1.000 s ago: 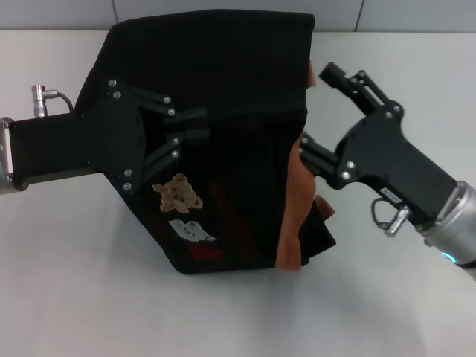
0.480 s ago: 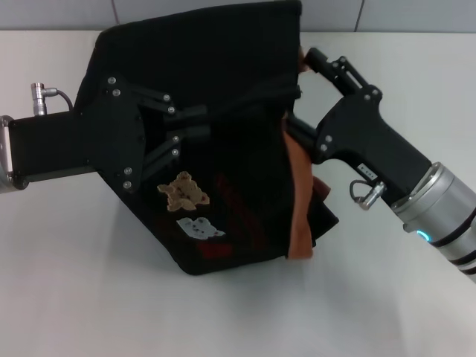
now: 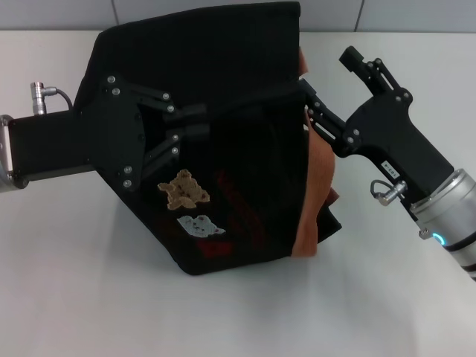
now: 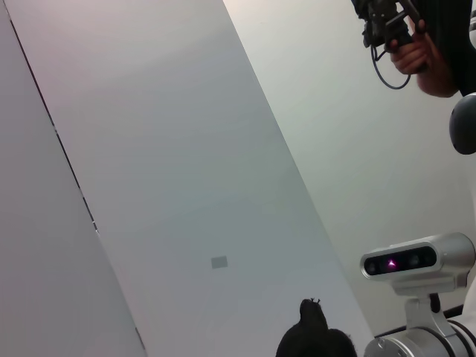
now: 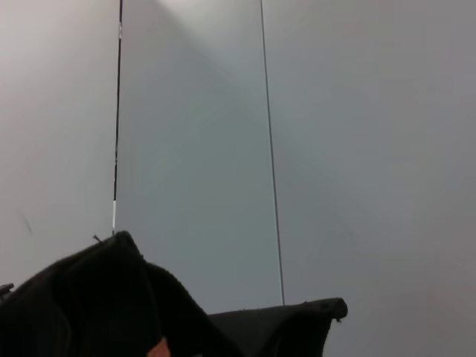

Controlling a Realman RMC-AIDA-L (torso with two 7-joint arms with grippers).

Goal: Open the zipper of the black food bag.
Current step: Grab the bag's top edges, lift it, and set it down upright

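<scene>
While zipper hidden, progress unjudgeable | black food bag [image 3: 223,111] pinched by left gripper [image 3: 195,123] | right gripper [image 3: 327,93] splayed wide at bag's orange edge.

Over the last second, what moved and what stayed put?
The right gripper swung in toward the black food bag's right edge, then drew back out to the right. The bag's orange-brown trim and right side followed it, now spread wider to the right. The left gripper stayed pressed against the bag's left side, and the bear patches barely moved.
</scene>
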